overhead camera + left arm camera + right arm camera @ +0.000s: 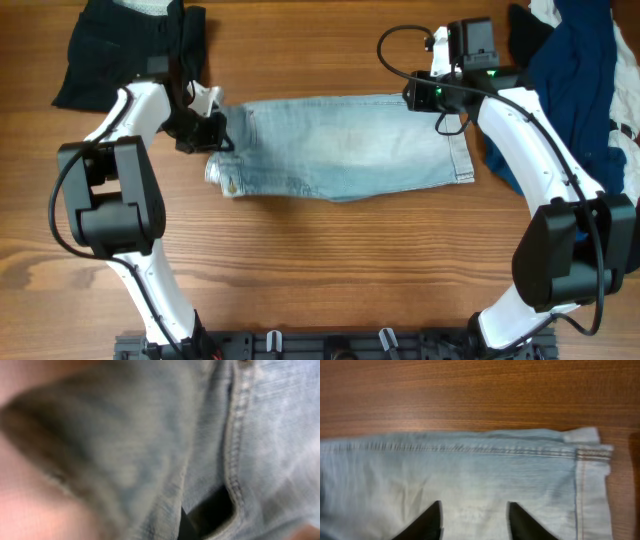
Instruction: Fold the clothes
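Pale denim shorts lie flat across the middle of the wooden table, with the hemmed leg toward your right. Your right gripper stands over the leg end, its fingers spread apart. Your left gripper sits at the waistband end; you cannot tell whether it pinches the cloth. A navy shirt lies at the far right.

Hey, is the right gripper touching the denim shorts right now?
Cannot tell. The right wrist view shows the right gripper, open, over the denim shorts, but neither contact nor a gap; overhead, the arm hides its tips.
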Controlling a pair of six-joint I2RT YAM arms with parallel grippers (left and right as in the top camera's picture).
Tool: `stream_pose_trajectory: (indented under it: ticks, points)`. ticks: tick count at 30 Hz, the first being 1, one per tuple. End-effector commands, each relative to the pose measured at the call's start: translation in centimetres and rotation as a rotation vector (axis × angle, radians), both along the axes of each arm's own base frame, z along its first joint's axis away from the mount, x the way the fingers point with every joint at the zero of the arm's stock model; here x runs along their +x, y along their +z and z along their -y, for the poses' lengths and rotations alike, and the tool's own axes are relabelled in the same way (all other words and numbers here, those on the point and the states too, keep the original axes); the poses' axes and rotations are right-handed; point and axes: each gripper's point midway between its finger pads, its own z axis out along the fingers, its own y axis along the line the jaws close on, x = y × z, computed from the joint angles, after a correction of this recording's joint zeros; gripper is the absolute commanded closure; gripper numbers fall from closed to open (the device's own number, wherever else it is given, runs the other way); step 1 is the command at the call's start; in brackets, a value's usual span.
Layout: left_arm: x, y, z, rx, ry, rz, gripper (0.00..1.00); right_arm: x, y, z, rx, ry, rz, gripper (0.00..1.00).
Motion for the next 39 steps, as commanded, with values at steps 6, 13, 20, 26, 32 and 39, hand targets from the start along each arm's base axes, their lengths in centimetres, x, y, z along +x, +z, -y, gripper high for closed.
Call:
stream_pose_trajectory:
  ticks: [6, 13, 20, 26, 32, 39]
  points:
    - [-0.1, 12.1, -3.1, 0.187, 0.008, 0.145, 0.96, -0.1, -0.6, -1.3, 0.045, 0.091, -0.001, 0.96]
    - [0.8, 15.4, -4.5, 0.264, 0.058, 0.208, 0.96, -2.0, -5.5, -4.2, 0.193, 0.199, -0.162, 0.96]
    - [3.1, 18.7, -6.1, 0.348, 0.132, 0.316, 0.96, -4.5, -7.9, -5.8, 0.303, 0.26, -0.24, 0.96]
    - [3.3, 18.9, -6.2, 0.35, 0.134, 0.324, 0.96, -5.3, -11.2, -6.1, 0.358, 0.201, -0.231, 0.96]
    - [3.3, 19.0, -4.8, 0.292, 0.116, 0.328, 0.96, -4.8, -13.7, -5.1, 0.337, 0.112, -0.226, 0.96]
    - [3.3, 19.6, 3.4, 0.125, 0.024, 0.344, 0.96, -4.5, -15.2, -4.4, 0.352, 0.024, -0.266, 0.96]
